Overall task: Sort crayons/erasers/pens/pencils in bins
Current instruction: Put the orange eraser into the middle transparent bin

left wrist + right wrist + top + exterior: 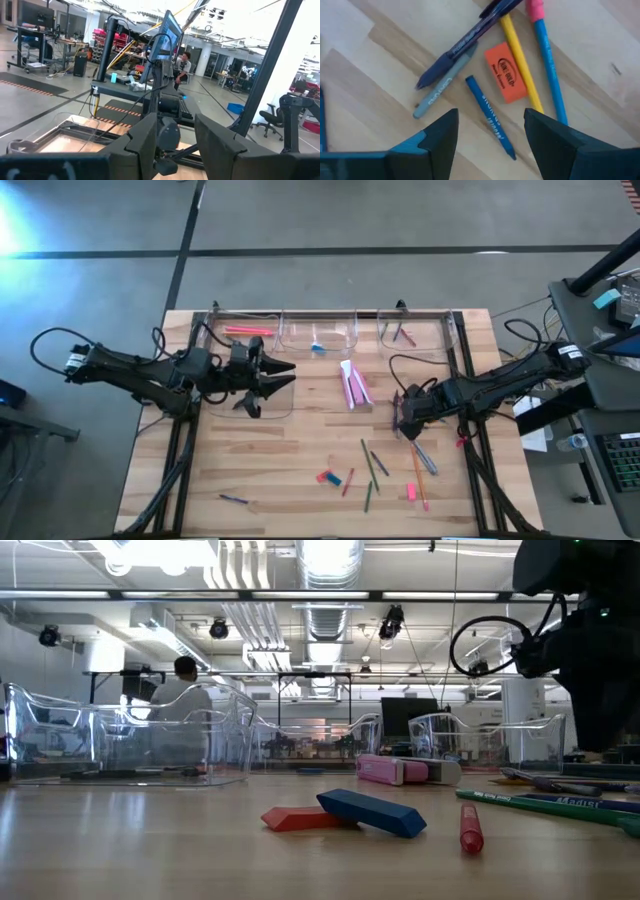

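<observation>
My right gripper (408, 425) (490, 135) is open and points down over a small heap at the table's right side: a blue crayon (490, 116), an orange eraser (506, 72), a yellow pencil (520, 62), a blue pencil (547, 65), a dark blue pen (465, 42) and a grey crayon (442, 90). Its fingers stand on either side of the blue crayon's end, above it, touching nothing. My left gripper (285, 375) (175, 135) is open and empty, held level over a clear bin (275, 408) at the left. Three clear bins (320, 340) stand along the far edge.
A pink and white object lies at mid-table. A blue eraser (372, 812) leans on a red one (300, 818) near the front, beside thin sticks (370, 465) and a small pink block (411, 492). A pen (233, 499) lies front left. The far bins hold a pink stick (248, 330), a blue piece (317, 347) and thin sticks (403, 333).
</observation>
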